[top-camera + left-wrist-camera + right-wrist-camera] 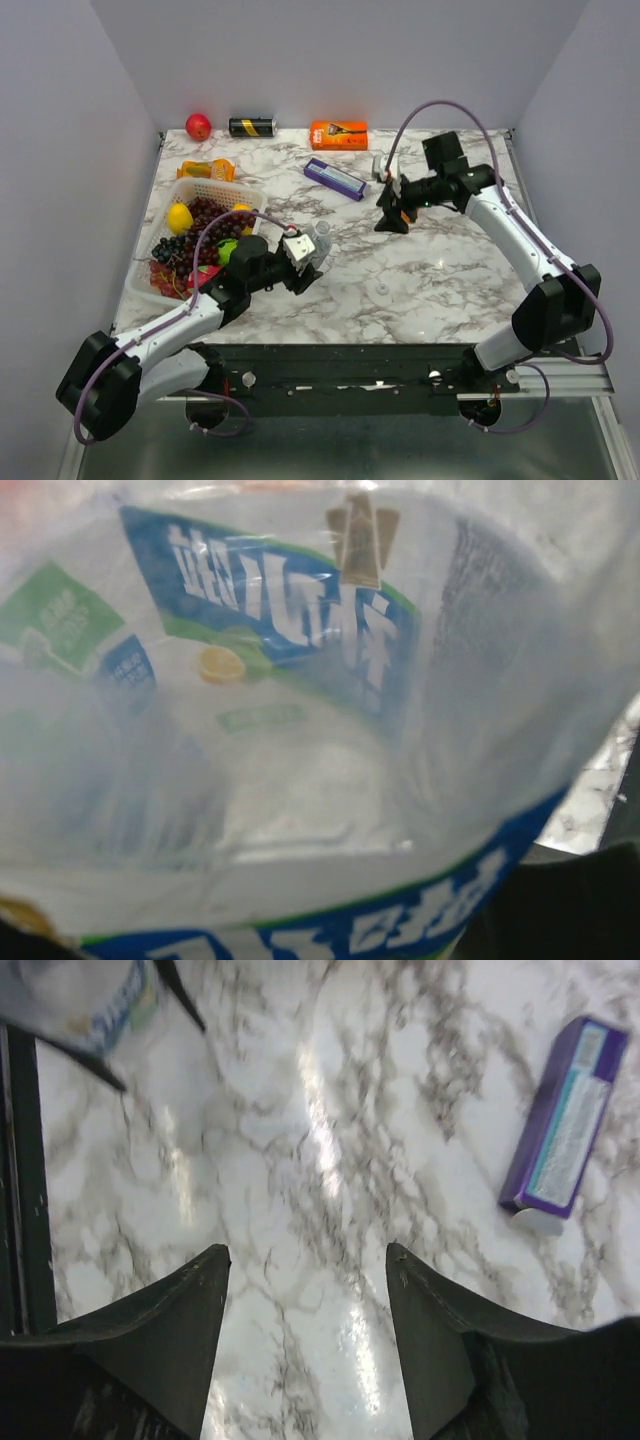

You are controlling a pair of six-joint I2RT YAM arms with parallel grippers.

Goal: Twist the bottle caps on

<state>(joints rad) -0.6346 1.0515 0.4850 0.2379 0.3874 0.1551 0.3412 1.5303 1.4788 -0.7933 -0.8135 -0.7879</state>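
No words can be read for sure. The bottle has big white letters on a blue band at 12 o'clock in the left wrist view, but they are too blurry. The purple box, at 2 o'clock in the right wrist view, has tiny print. The orange box at 12 o'clock and the black can at 11 o'clock in the top view do too.

left arm and right arm: white shells, black joints, purple cables looping along, dark wedge-shaped fingers.

Top external: overhead from 6 o'clock. Left wrist: tight on labelled bottle. Right wrist: downward, shares purple box.
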